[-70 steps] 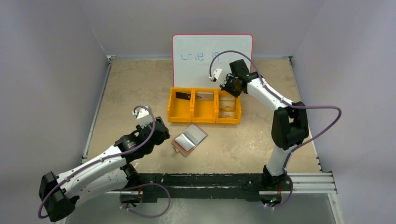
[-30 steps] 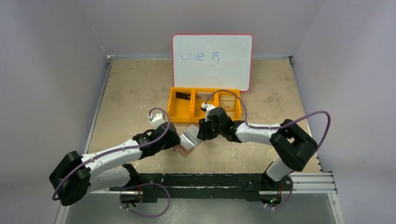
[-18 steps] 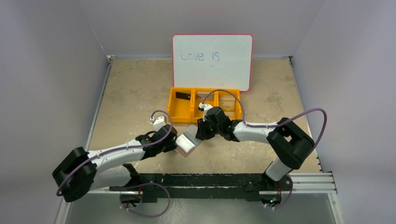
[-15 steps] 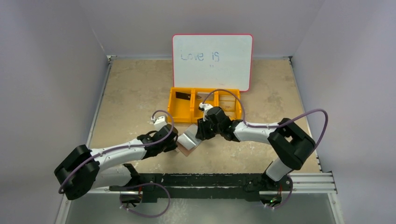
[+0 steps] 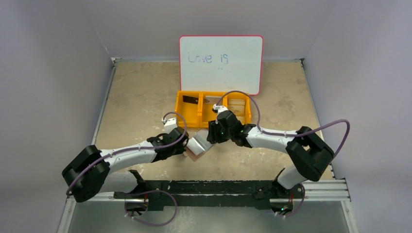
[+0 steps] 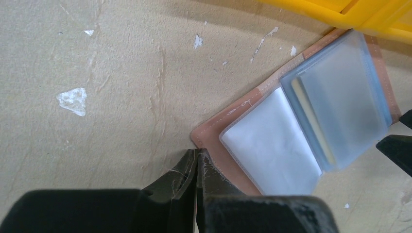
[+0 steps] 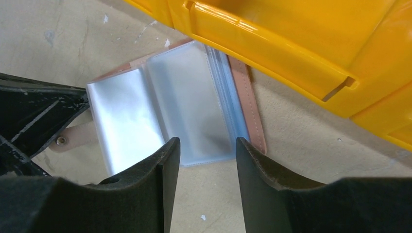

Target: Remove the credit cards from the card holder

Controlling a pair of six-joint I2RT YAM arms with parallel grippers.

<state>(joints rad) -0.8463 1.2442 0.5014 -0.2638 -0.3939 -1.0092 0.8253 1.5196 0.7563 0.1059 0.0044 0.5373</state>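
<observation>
The brown card holder [image 5: 198,144] lies open on the table, its clear pockets [image 6: 272,141] facing up. A pale card edge [image 6: 306,109] shows inside the right-hand pocket. My left gripper [image 5: 186,145] is shut, its tips [image 6: 197,153] resting at the holder's brown near-left corner [image 6: 208,137]. My right gripper [image 5: 212,136] hangs open over the other side, fingers [image 7: 167,150] straddling the near edge of the clear pockets [image 7: 189,97], nothing between them. A black card [image 5: 191,101] and a beige striped card [image 5: 236,104] lie in the orange tray.
The orange three-compartment tray [image 5: 187,121] stands just behind the holder and fills the top of the right wrist view [image 7: 291,43]. A whiteboard [image 5: 221,63] with blue writing leans at the back. Grey walls enclose the table on three sides.
My left gripper has closed and pushed right, up to the holder's corner. My right gripper has opened wider and stayed over the holder's right side. The holder has barely shifted.
</observation>
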